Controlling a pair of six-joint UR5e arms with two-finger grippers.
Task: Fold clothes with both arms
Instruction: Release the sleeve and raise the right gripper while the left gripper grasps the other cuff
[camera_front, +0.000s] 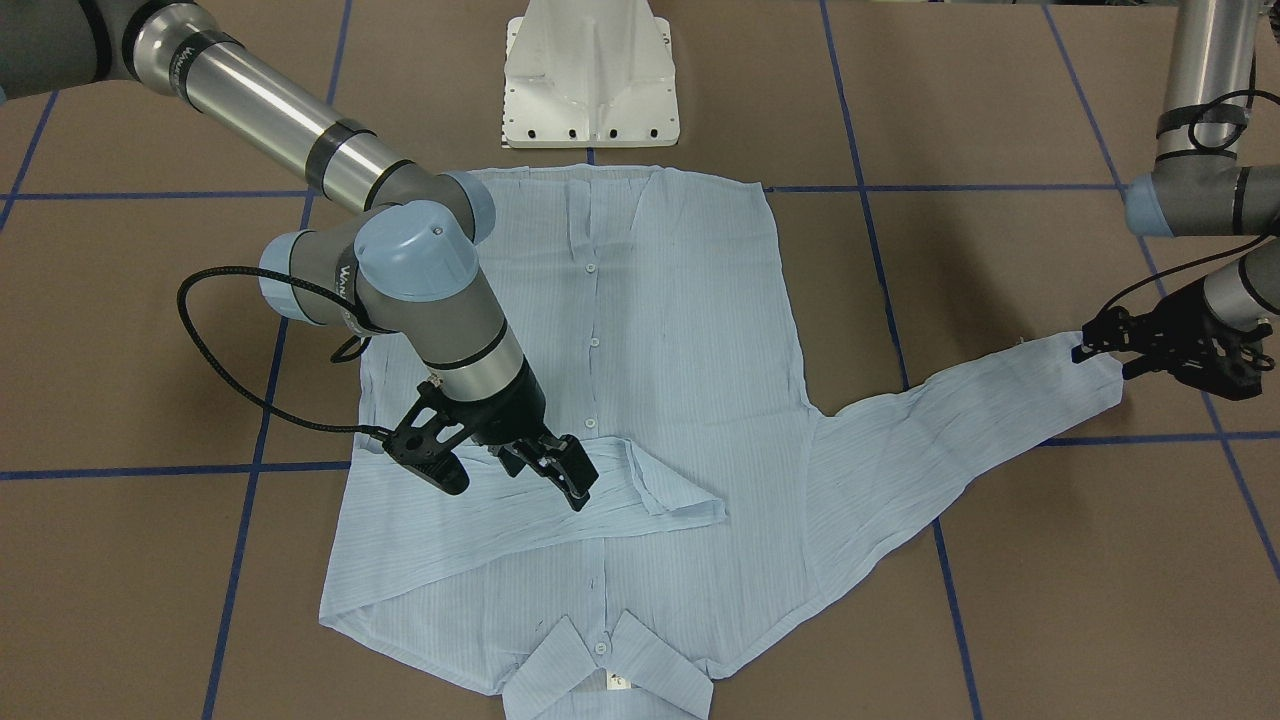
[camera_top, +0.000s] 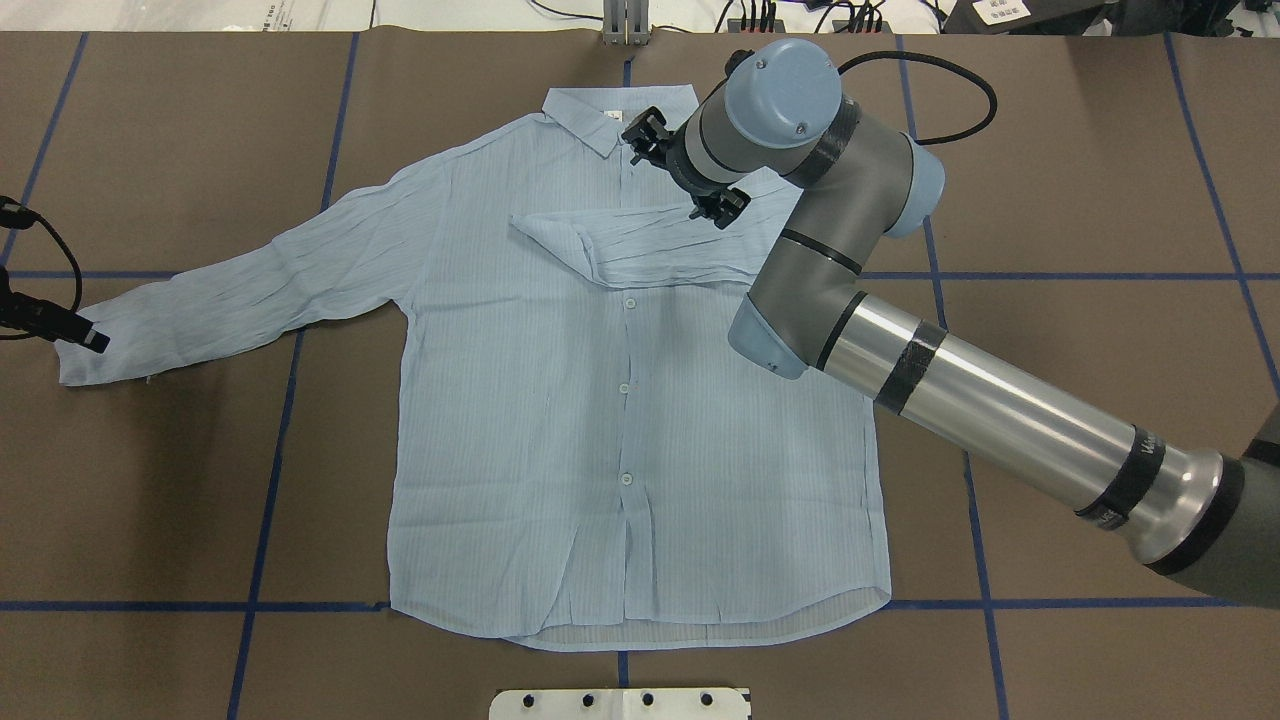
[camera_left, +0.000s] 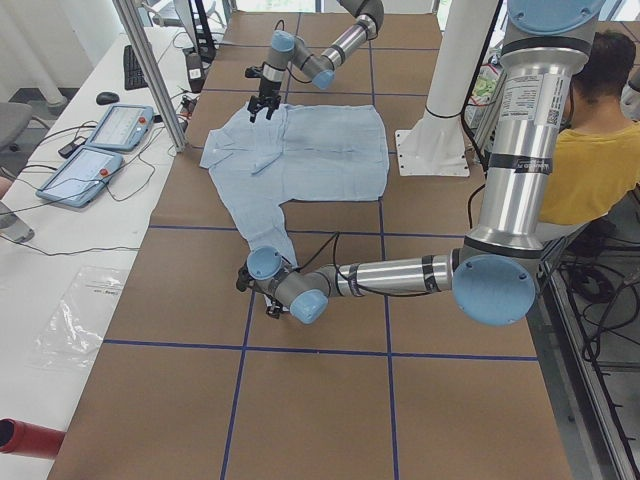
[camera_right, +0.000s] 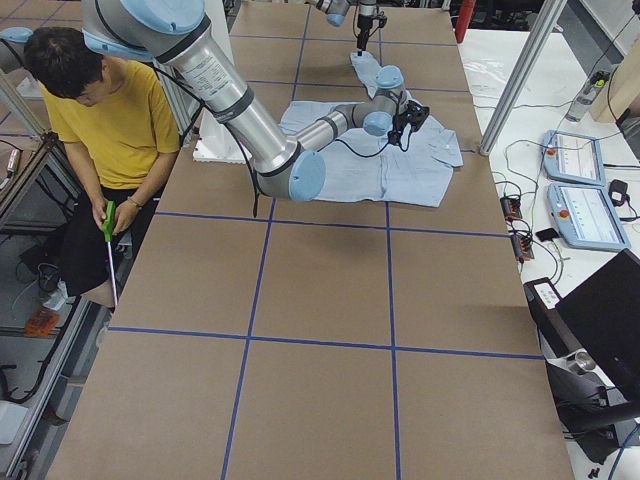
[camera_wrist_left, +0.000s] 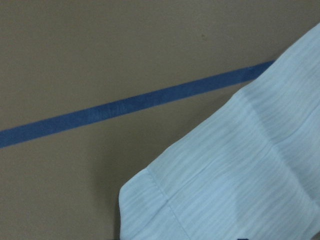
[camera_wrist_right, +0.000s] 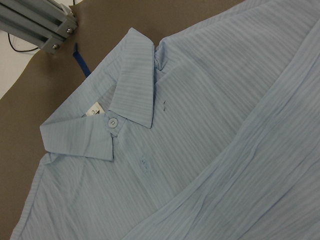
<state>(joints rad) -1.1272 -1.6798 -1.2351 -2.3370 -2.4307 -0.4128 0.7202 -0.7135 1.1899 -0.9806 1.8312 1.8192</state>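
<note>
The light blue striped shirt (camera_front: 650, 330) lies flat and buttoned on the brown table, collar (camera_top: 615, 110) away from the robot. One sleeve (camera_top: 650, 250) is folded across the chest. My right gripper (camera_front: 545, 470) hovers open just over this folded sleeve, holding nothing; it also shows in the overhead view (camera_top: 685, 170). Its wrist view shows the collar (camera_wrist_right: 135, 75) and white label (camera_wrist_right: 94, 109). The other sleeve (camera_top: 250, 290) stretches out sideways. My left gripper (camera_front: 1105, 358) is closing on that sleeve's cuff (camera_wrist_left: 240, 175), which sits slightly off the table.
The white pedestal base (camera_front: 590, 75) stands at the shirt's hem. Blue tape lines (camera_wrist_left: 125, 107) grid the table. A person in yellow (camera_right: 110, 130) sits beside the base. Tablets (camera_left: 100, 140) lie on a side bench. An aluminium post (camera_wrist_right: 40, 25) stands behind the collar.
</note>
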